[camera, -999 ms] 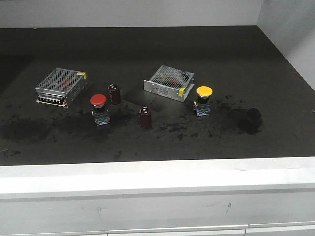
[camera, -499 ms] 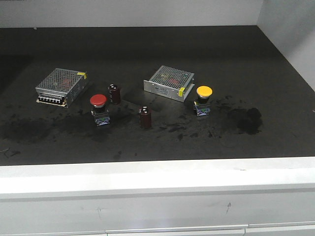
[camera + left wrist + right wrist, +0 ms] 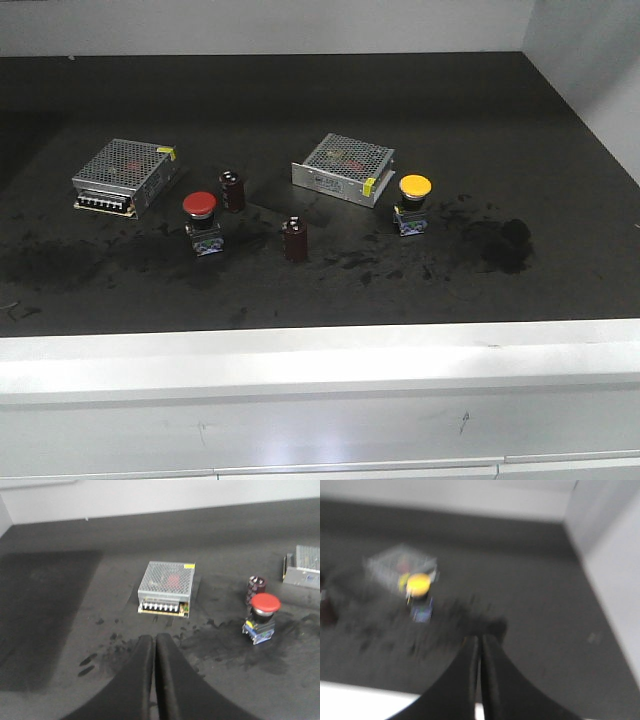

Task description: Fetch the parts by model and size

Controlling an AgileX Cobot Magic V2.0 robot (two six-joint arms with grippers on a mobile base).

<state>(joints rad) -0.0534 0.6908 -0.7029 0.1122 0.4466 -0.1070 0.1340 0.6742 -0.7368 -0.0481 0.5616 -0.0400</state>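
**Both Grippers Closed and Empty; Switches Standing on Table**

Left gripper [image 3: 153, 641]: fingers pressed together with nothing between them, above the dark table [image 3: 420, 90]. The red switch [image 3: 261, 617] stands ahead and to its right, well apart from it.

Right gripper [image 3: 480, 641]: fingers pressed together and empty. This view is blurred. The yellow switch [image 3: 419, 595] stands ahead and to its left, apart from it.

Front view, near to far:

1. A white ledge [image 3: 320, 360] runs along the near table edge.
2. The front capacitor [image 3: 295, 239] stands upright between the two switches.
3. The red switch [image 3: 200, 222] stands upright, left of centre.
4. The yellow switch [image 3: 414, 203] stands upright, right of centre, just beside the near corner of the right box [image 3: 345, 168].
5. The rear capacitor [image 3: 233, 190] stands just behind the red switch.
6. The left box [image 3: 125, 176] lies flat, near the red switch but not touching it.
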